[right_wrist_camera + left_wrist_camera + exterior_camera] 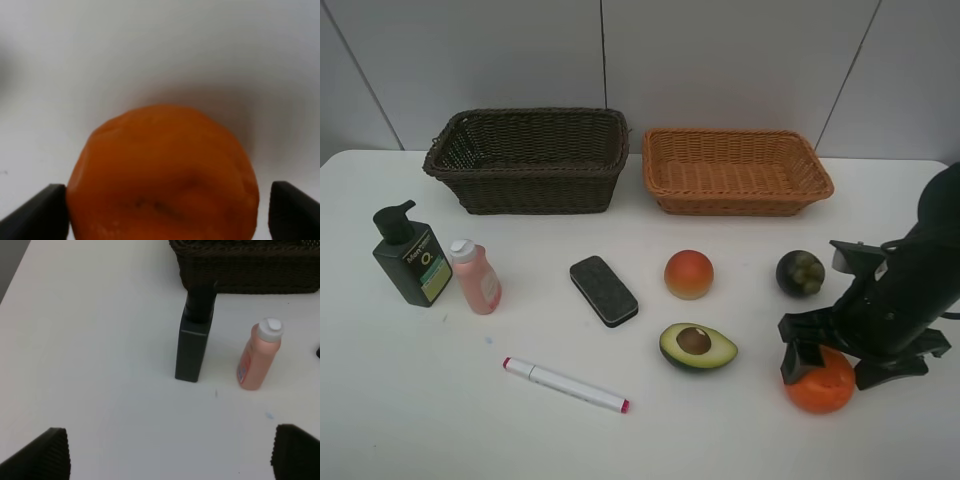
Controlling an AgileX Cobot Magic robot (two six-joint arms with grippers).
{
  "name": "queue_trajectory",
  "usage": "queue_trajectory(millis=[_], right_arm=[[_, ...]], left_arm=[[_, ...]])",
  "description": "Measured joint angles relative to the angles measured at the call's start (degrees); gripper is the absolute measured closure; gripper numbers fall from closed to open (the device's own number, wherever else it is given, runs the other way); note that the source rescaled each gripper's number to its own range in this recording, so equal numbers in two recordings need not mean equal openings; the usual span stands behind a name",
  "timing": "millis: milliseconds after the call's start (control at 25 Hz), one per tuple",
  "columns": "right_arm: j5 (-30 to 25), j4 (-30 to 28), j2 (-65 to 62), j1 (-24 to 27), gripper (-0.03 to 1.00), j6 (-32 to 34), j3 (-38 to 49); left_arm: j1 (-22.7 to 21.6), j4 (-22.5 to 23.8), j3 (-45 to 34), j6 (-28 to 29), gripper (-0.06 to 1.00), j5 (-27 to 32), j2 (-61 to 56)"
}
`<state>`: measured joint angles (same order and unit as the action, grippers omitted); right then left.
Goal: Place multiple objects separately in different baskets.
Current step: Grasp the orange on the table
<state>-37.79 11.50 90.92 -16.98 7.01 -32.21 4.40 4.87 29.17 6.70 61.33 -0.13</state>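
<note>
Dark brown wicker forms the deeper basket (pixel 530 190) at the upper left of the high view. A shallower orange-tan wicker basket (pixel 735 205) stands just beside it, upper centre-right. Nothing shows inside either.

All eight objects lie on the white table (pixel 420 430) in front of them. At the left stands a dark green pump bottle (pixel 412 262). Its dark front carries white lettering that seems to begin "Marv" above a large "O", but it is too small to read with any certainty. A small pink bottle (pixel 477 278) with a white cap stands just beside it; its label is too blurred to read. Towards the centre lie:
- a black eraser block (pixel 603 290);
- a red-orange peach (pixel 688 274);
- a halved avocado (pixel 697 346), cut face and stone upward;
- a white marker (pixel 565 385) with red ends, lower left of centre.

A dark mangosteen (pixel 800 272) sits at centre right.

At the lower right, the right gripper (pixel 165 212) is down over the orange (pixel 820 388). Its jaws are spread wide, one on each side of the fruit. In the right wrist view one finger is just beside the peel and the other stands clear of it, so it is not clamped.

The left gripper (pixel 165 460) has its jaws wide apart with nothing between them. It hangs over bare table, and the pump bottle and pink bottle are well apart from it.
</note>
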Motion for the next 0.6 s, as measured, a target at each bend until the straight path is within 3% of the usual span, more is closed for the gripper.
queue_trajectory(millis=[600], right_arm=[[0.74,0.17,1.65,0.00,-0.02,-0.15,0.00]], left_arm=[[0.00,0.00,0.00,0.00,-0.06,0.00,0.00]])
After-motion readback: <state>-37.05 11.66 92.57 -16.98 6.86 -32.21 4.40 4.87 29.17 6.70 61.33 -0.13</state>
